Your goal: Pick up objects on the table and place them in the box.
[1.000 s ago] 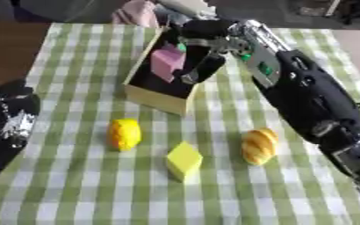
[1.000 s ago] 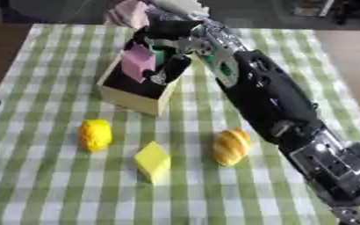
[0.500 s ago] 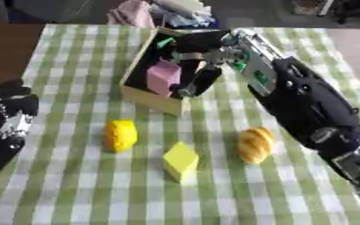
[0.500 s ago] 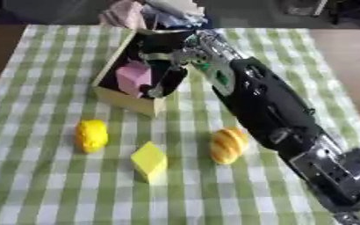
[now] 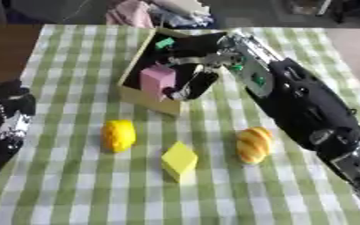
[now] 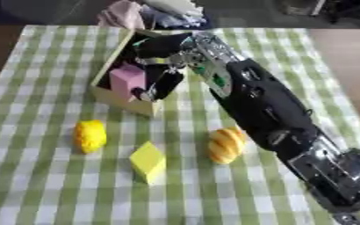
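Box (image 5: 149,103), left eye view: sits at 12 o'clock on the checked counter (image 5: 75,193), upright, open at the top.
Pink block (image 5: 157,81): inside the box, with a small green piece (image 5: 164,43) deeper in; only the green piece looks placed.
Right hand (image 5: 192,83): reaches into the box just beside the pink block; whether its fingers grip or have let go, I cannot tell.
Left hand (image 5: 5,127): idle at 9 o'clock, fingers unclear.

Left to do, right eye view: yellow rounded object (image 6: 90,136) at 8 o'clock, yellow cube (image 6: 148,161) at 6 o'clock, orange ridged object (image 6: 226,145) at 5 o'clock, all on the counter, well apart.
Progress: roughly under halfway, by my judgement.
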